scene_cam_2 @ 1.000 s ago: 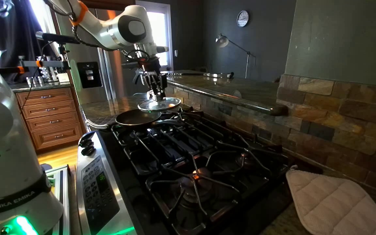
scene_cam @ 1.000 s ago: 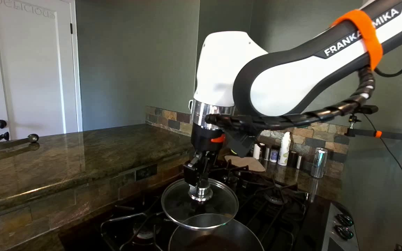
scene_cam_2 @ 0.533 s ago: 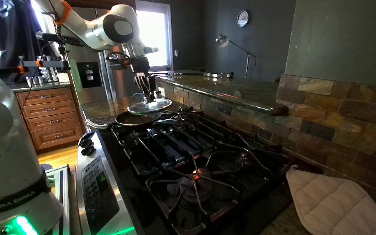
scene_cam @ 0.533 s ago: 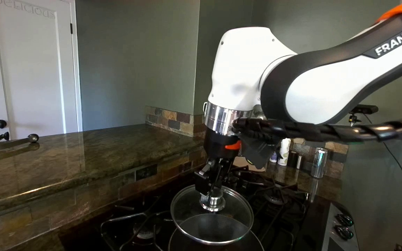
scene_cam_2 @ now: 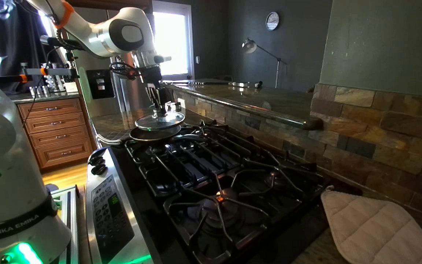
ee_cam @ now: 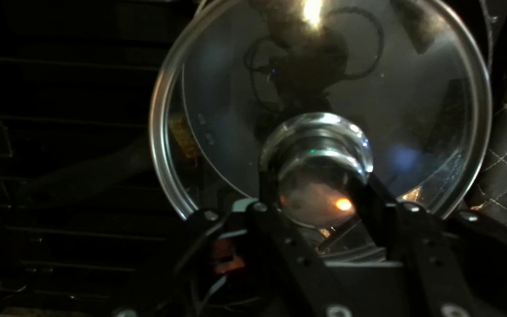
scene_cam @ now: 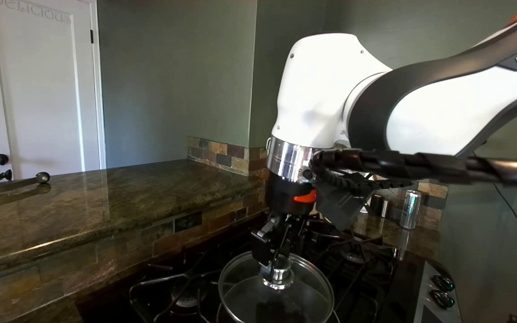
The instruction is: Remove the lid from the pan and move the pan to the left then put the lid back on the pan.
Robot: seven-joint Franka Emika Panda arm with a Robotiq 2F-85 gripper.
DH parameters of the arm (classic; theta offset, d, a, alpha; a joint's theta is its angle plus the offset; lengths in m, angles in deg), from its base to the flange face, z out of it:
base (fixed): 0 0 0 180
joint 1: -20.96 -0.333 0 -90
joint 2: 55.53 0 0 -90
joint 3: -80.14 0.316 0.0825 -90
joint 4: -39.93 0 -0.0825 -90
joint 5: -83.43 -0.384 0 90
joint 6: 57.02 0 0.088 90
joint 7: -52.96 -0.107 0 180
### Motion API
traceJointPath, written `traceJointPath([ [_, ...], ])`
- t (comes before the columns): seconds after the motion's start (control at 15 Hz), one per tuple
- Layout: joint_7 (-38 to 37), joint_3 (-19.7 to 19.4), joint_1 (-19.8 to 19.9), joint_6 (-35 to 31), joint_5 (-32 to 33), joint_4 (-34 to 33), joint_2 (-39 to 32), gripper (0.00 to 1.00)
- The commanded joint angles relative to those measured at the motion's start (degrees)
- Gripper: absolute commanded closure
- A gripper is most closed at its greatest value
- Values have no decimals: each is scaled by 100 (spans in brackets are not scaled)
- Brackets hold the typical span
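My gripper (ee_cam: 318,187) is shut on the shiny silvery knob of the glass lid (ee_cam: 222,101), with a finger on each side of the knob. In both exterior views the lid (scene_cam_2: 148,123) (scene_cam: 247,294) hangs nearly level, low over the dark pan (scene_cam_2: 156,136). A thin gap shows between lid and pan at the near side, and the lid sits slightly off to one side of the pan. From above, the pan's rim shows through the glass in the wrist view. Most of the pan is covered by the lid in an exterior view, where my gripper (scene_cam: 273,268) stands upright above it.
Black stove grates (scene_cam_2: 192,165) spread around the pan. A pale quilted pot holder (scene_cam_2: 376,223) lies beyond the stove's end. The raised stone counter (scene_cam: 106,202) runs along the back. A steel canister (scene_cam: 410,210) stands near the wall. Stove knobs (scene_cam_2: 98,165) line the front.
Gripper and lid have moved sideways over the pan and lowered, so the lid now overlaps most of it. The pan has not moved, and the grip on the knob is unchanged.
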Motion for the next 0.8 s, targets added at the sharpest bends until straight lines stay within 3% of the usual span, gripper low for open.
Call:
traceJointPath([
  [0.0, -160, 99, 2, -47, -56, 89, 81, 77],
  [0.73, -860, 366, 45, -150, 46, 237, -8, 77],
])
